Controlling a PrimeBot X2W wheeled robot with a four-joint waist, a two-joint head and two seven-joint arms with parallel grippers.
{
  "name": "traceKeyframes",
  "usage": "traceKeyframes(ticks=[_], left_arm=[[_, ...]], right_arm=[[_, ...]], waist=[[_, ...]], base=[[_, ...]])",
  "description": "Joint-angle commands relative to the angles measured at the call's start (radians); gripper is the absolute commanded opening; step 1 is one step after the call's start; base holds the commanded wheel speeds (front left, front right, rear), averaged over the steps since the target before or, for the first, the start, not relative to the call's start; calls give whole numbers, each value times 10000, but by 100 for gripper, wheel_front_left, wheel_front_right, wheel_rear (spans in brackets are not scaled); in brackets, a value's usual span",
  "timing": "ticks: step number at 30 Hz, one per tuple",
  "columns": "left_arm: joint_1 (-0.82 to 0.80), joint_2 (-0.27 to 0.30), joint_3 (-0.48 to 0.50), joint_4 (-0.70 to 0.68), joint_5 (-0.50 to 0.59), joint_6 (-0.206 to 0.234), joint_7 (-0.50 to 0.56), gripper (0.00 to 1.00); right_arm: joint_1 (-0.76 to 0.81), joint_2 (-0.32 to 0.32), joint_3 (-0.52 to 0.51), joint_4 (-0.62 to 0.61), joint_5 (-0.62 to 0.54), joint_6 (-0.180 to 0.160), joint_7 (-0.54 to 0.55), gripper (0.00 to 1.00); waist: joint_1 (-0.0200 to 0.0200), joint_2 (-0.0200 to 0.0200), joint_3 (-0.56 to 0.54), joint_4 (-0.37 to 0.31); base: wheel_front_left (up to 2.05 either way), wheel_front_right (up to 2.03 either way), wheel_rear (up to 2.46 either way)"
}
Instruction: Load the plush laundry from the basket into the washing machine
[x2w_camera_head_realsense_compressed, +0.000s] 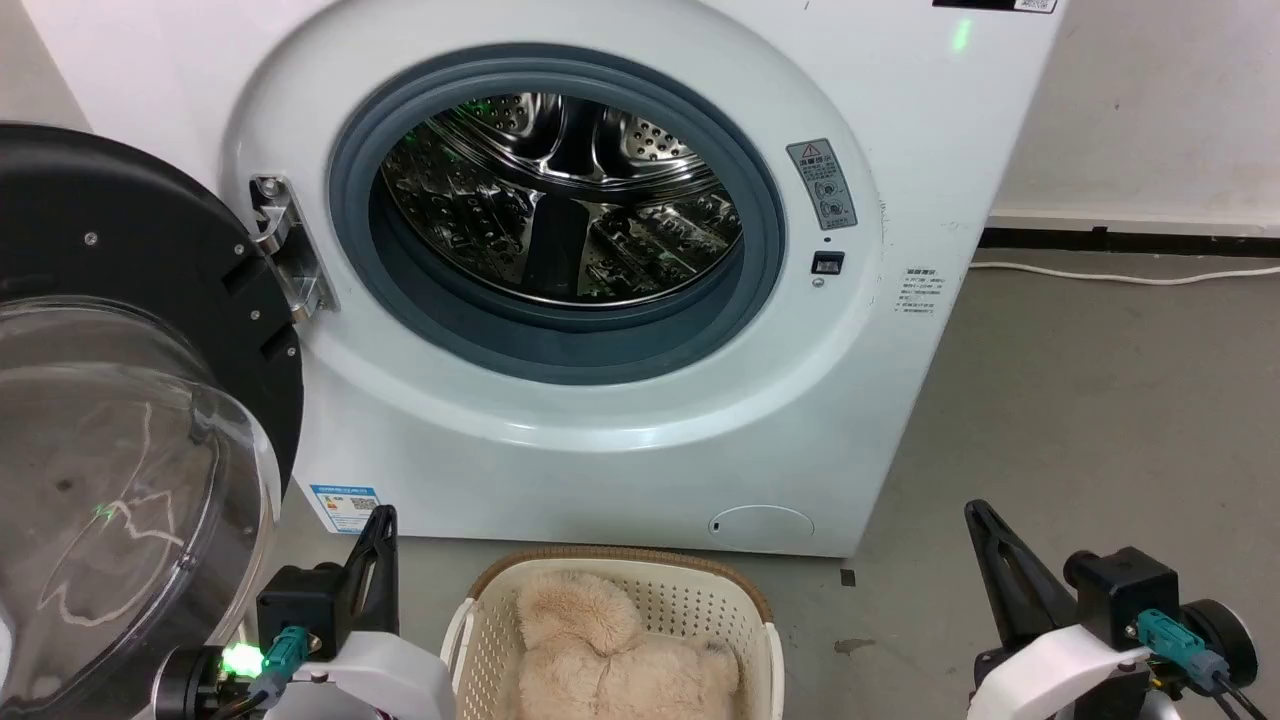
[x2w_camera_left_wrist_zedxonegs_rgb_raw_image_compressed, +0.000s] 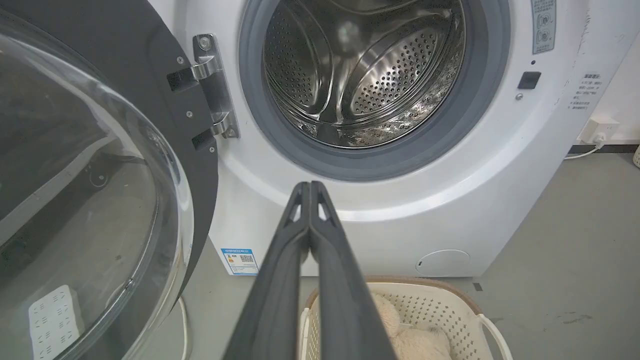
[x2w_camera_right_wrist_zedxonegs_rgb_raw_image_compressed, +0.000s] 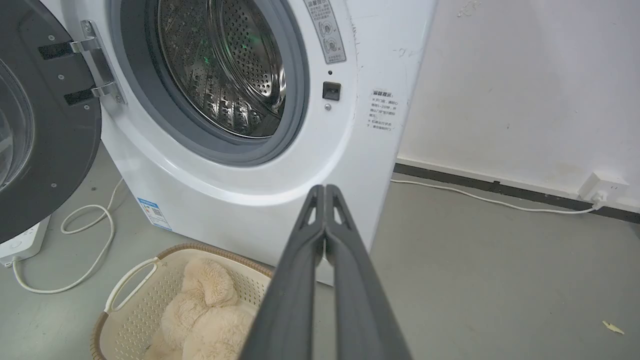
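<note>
The basket (x2w_camera_head_realsense_compressed: 690, 600) of plush laundry (x2w_camera_head_realsense_compressed: 600, 645) is set before the open washing machine (x2w_camera_head_realsense_compressed: 600, 450) for loading (left pincer (x2w_camera_left_wrist_zedxonegs_rgb_raw_image_compressed: 310, 186) and right pincer (x2w_camera_right_wrist_zedxonegs_rgb_raw_image_compressed: 325, 189) closed, empty).

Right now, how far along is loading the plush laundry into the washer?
Done: the washing machine has its door open, and the drum looks empty, ready to load. In hand: nothing; the left tool and right tool are both shut and empty, on either side of the basket. Left: the plush laundry lies in the basket, so grasping it, lifting it and placing it in the drum all remain.
</note>
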Motion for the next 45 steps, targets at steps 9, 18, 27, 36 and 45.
traceKeyframes(ticks=[9, 18, 27, 36, 45], left_arm=[[1, 0, -33, 2, -2, 6, -23, 100], [-65, 1, -312, -31, 3, 96, -211, 100], [-294, 20, -665, 164, 51, 163, -399, 100], [-857, 60, -1069, 1053, 62, 217, -630, 100], [-1495, 77, -1358, 2097, 7, 224, -818, 100]], right_arm=[[7, -2, -10, 8, 36, -2, -23, 100], [-7, -14, -132, 15, 158, -1, -211, 100], [-166, -26, -222, -59, 429, -1, -400, 100], [-470, -40, -144, 63, 853, 0, -630, 100], [-638, -52, -145, 38, 1241, 1, -818, 100]], waist=[[0, -1, 3, -1], [0, -1, 101, -53], [0, -1, 558, -248], [0, -1, 1397, -711], [0, -1, 1984, -1027]], base=[[0, 0, 0], [0, 0, 0], [0, 0, 0], [0, 0, 0], [0, 0, 0]])
